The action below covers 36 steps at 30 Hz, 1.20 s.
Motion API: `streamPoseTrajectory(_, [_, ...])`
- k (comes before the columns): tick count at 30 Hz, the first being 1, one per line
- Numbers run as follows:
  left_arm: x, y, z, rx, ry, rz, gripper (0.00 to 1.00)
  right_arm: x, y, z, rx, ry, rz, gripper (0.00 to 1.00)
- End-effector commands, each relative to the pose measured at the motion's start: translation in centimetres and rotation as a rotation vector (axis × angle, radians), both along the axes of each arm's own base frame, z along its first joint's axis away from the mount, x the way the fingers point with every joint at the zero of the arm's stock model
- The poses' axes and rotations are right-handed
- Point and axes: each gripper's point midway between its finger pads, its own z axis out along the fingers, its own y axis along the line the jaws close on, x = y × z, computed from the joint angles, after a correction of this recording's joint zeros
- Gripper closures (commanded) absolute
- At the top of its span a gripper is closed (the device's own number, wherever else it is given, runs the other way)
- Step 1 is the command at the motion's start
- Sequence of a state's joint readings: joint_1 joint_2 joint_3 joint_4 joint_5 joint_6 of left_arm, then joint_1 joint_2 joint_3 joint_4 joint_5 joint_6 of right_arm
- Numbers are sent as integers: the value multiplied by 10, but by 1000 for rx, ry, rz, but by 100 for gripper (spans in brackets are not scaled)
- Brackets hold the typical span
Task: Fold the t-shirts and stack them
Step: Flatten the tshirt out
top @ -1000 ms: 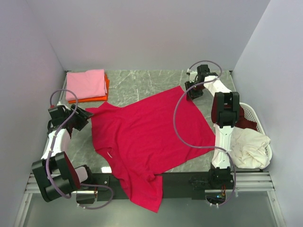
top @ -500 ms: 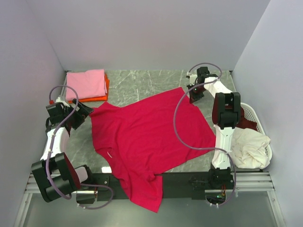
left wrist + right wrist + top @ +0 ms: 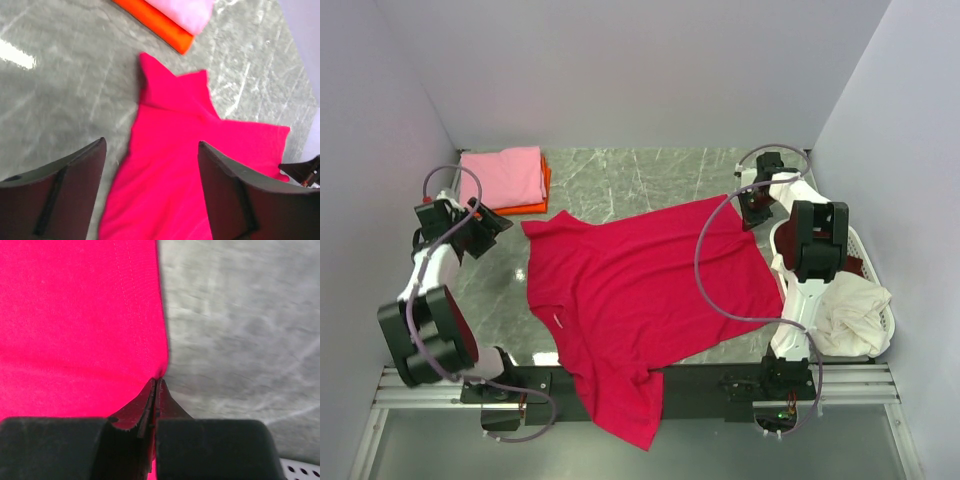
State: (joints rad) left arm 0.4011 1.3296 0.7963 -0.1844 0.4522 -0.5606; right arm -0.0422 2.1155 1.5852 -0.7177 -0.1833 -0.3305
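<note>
A crimson red t-shirt (image 3: 650,290) lies spread across the table, its lower part hanging over the near edge. My right gripper (image 3: 752,208) is shut on the shirt's far right corner. In the right wrist view the jaws (image 3: 156,381) pinch the hem of the red fabric (image 3: 75,315). My left gripper (image 3: 485,226) hangs open a little left of the shirt's left sleeve (image 3: 538,226). In the left wrist view its jaws (image 3: 151,143) stand wide above the red shirt (image 3: 200,165) with nothing between them.
A folded pink shirt (image 3: 502,177) lies on an orange one (image 3: 546,186) at the far left; they also show in the left wrist view as a pink and orange stack (image 3: 175,22). A white basket (image 3: 868,252) on the right holds a cream shirt (image 3: 845,312) and a maroon one (image 3: 840,258).
My right gripper has shut on the shirt's far corner and pulled it right, shifting the shirt that way. My left gripper has opened wider and drawn back left, away from the sleeve.
</note>
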Motion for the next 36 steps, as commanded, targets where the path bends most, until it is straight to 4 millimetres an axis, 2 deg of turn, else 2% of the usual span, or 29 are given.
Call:
streamPoseTrajectory(1, [23, 4, -2, -13, 0, -58, 23, 1, -20, 6, -56, -17, -25, 100])
streamPoseTrajectory(3, [31, 1, -14, -53, 17, -91, 29, 3, -19, 6, -46, -20, -24, 100])
streamPoseTrajectory(8, [47, -12, -33, -117, 50, -159, 34, 5, -15, 4, -19, -15, -21, 100])
streamPoseTrajectory(13, [65, -32, -44, -136, 68, -221, 35, 5, -13, 2, -13, -11, -14, 100])
streamPoseTrajectory(16, [76, -37, -50, -132, 86, -225, 35, 3, -12, 0, -10, -3, -10, 100])
streamPoseTrajectory(19, [86, -35, -58, -109, 115, -205, 38, 2, -12, 1, -7, -3, -9, 100])
streamPoseTrajectory(24, [96, -33, -70, -81, 149, -196, 50, 4, -11, 3, -3, -8, -9, 100])
streamPoseTrajectory(25, [96, -37, -71, -82, 150, -210, 52, 3, -10, 3, -1, -6, -9, 100])
streamPoseTrajectory(28, [99, -46, -62, -96, 115, -259, 79, 4, -10, 3, 3, -6, -8, 100])
streamPoseTrajectory(29, [98, -49, -52, -90, 83, -271, 98, 4, -10, 2, 3, -7, -6, 100])
streamPoseTrajectory(32, [91, -67, -27, -77, 22, -316, 99, 4, -10, 3, 3, -8, -6, 100])
streamPoseTrajectory(34, [80, -81, -18, -83, 17, -348, 99, 4, -10, 3, 3, -10, -6, 100])
streamPoseTrajectory(36, [62, -93, -15, -87, 23, -361, 99, 5, -9, 5, 1, -17, -5, 100])
